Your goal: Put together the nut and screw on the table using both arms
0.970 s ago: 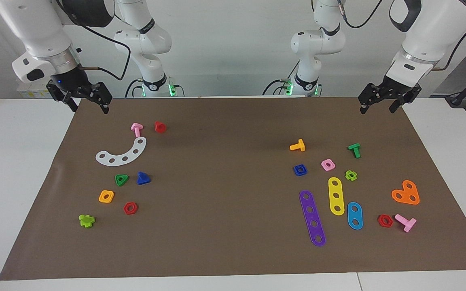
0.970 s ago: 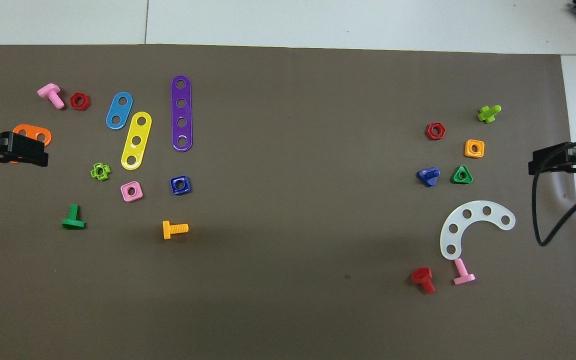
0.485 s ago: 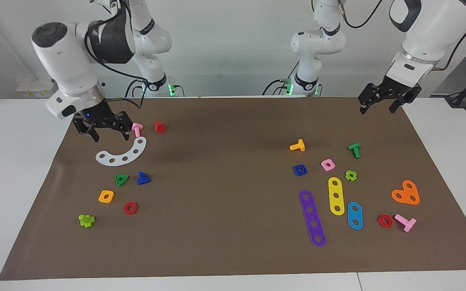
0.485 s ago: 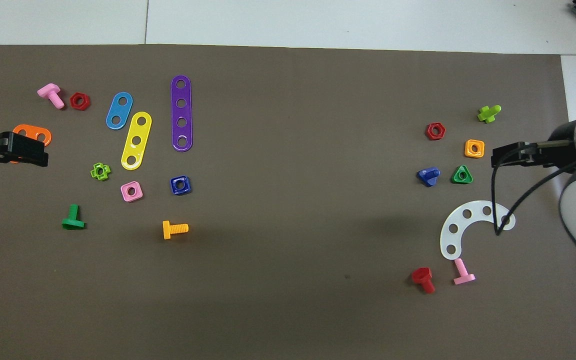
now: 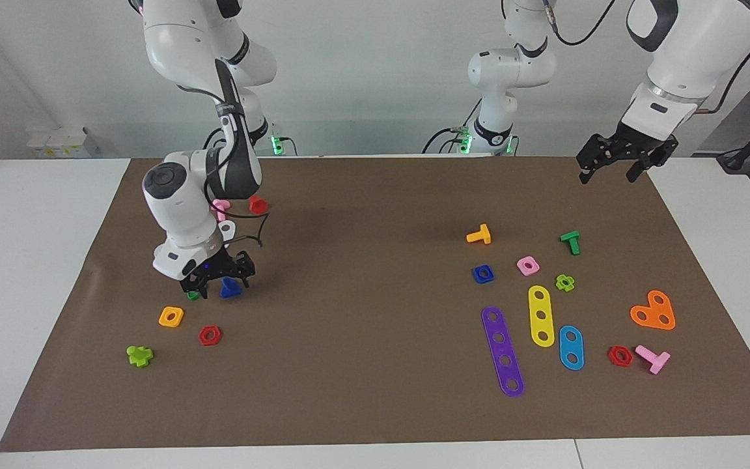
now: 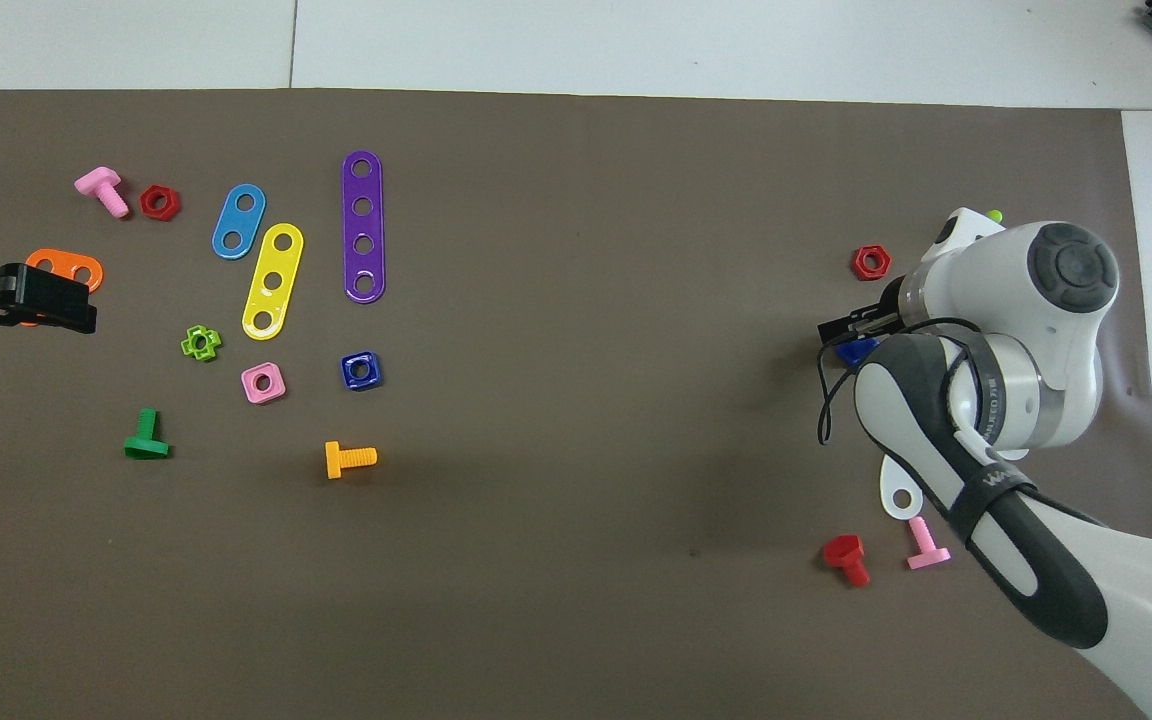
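The blue screw [image 5: 230, 288] lies on the brown mat [image 5: 362, 339] toward the right arm's end, its triangular head showing under the arm [image 6: 857, 350]. My right gripper [image 5: 220, 280] hangs open low over it, one finger on each side; whether it touches the screw cannot be told. The wrist hides most of the gripper [image 6: 848, 328] from above. The blue square nut [image 5: 482, 273] lies flat toward the left arm's end [image 6: 361, 370]. My left gripper [image 5: 608, 173] waits open, raised over that end of the mat; from above it covers part of the orange heart plate [image 6: 66, 268].
A green triangular nut [image 5: 193, 296], orange-yellow nut [image 5: 171, 316] and red hex nut [image 5: 209, 335] crowd the screw. The white curved plate [image 6: 899, 497] is mostly under the right arm. Pink nut [image 5: 528, 265], orange bolt [image 5: 479, 235] and purple strip [image 5: 503, 351] lie near the blue nut.
The right arm swung from the mat's edge at its own end inward and down over the blue screw, its gripper staying open. The left arm has not moved.
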Controlling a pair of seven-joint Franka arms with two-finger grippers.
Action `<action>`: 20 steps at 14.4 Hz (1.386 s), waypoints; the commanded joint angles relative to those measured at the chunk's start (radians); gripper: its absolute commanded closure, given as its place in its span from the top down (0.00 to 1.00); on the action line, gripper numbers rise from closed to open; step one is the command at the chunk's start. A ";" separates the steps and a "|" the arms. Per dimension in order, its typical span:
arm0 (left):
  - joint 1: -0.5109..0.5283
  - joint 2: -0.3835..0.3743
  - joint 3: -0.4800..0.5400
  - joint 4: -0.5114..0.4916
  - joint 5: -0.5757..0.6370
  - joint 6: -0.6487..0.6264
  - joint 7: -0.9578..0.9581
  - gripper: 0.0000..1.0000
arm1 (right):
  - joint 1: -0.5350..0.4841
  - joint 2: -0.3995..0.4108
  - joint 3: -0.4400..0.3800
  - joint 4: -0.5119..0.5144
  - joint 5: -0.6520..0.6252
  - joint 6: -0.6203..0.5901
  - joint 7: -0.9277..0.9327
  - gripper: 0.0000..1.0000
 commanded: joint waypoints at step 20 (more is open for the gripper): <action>0.024 -0.034 0.007 -0.052 -0.021 0.028 0.008 1.00 | -0.017 -0.037 0.006 -0.014 0.026 -0.037 -0.050 0.00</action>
